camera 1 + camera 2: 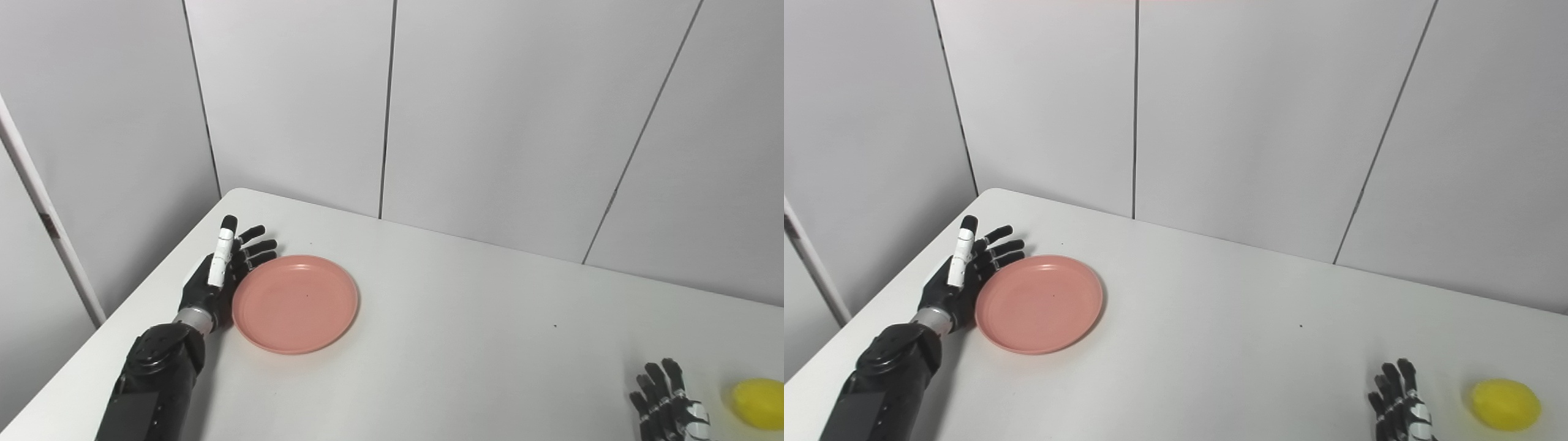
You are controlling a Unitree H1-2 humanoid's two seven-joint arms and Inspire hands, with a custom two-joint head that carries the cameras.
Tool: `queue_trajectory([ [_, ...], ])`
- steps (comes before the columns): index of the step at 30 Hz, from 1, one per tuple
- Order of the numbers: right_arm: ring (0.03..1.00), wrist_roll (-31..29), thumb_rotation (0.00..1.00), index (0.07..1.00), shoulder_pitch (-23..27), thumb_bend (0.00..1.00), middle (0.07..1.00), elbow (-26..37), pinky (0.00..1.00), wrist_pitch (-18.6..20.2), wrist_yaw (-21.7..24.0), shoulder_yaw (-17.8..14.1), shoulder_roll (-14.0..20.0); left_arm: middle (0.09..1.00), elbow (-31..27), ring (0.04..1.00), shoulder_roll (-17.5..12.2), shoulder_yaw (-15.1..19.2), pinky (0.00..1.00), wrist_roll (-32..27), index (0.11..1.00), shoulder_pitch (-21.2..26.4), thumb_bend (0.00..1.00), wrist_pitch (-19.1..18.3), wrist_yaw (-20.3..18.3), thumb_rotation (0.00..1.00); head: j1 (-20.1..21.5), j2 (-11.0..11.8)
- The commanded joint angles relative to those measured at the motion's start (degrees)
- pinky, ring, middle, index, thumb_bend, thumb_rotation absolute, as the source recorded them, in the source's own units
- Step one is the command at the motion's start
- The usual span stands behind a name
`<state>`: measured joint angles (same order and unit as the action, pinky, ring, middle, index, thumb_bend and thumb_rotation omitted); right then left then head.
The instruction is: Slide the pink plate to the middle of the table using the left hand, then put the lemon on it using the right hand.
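The white worktop [465, 306] carries a pink plate [295, 304] at left-centre and a lemon [1505, 403] at lower right.

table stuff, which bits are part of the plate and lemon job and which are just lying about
Part of the job:
- pink plate, on the table's left side
- lemon, near the right edge
- left robot hand, open, against the plate's left rim
- right robot hand, open, beside the lemon

Just there:
- white table
- grey wall panels
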<state>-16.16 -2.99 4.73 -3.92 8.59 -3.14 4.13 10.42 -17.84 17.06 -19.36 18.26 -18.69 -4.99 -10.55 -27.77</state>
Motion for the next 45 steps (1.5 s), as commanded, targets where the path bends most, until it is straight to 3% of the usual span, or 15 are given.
queue_trajectory([
  [1,0.99,-0.4,1.0,1.0,-2.2,0.63,0.975,-2.5,1.0,0.0,0.9,0.8,-1.0,0.76,-2.1,0.789,0.2,-0.6,0.83,0.9,0.808,0.9,0.99,-0.4,0.7,0.94,0.0,-0.1],
  [15,0.996,-0.8,0.99,1.0,-2.0,0.66,0.978,-2.9,1.0,-0.1,1.0,0.9,-1.3,0.82,-6.7,0.848,5.3,-1.7,0.93,4.4,0.805,0.4,0.96,-1.6,6.2,0.96,0.4,-0.3],
  [25,0.992,-0.5,1.0,1.0,-2.0,0.65,0.976,-2.5,1.0,0.2,1.0,1.1,-1.4,0.83,-7.7,0.857,6.2,-2.8,0.94,5.6,0.822,0.3,0.95,-2.3,6.2,0.99,0.6,-0.3],
  [45,0.989,0.0,1.0,1.0,-1.8,0.64,0.975,-3.3,1.0,-1.4,1.2,1.0,-1.7,0.839,-9.8,0.847,8.1,-3.3,0.92,4.0,0.815,-0.8,0.92,-3.0,5.5,0.94,0.8,-0.6],
])
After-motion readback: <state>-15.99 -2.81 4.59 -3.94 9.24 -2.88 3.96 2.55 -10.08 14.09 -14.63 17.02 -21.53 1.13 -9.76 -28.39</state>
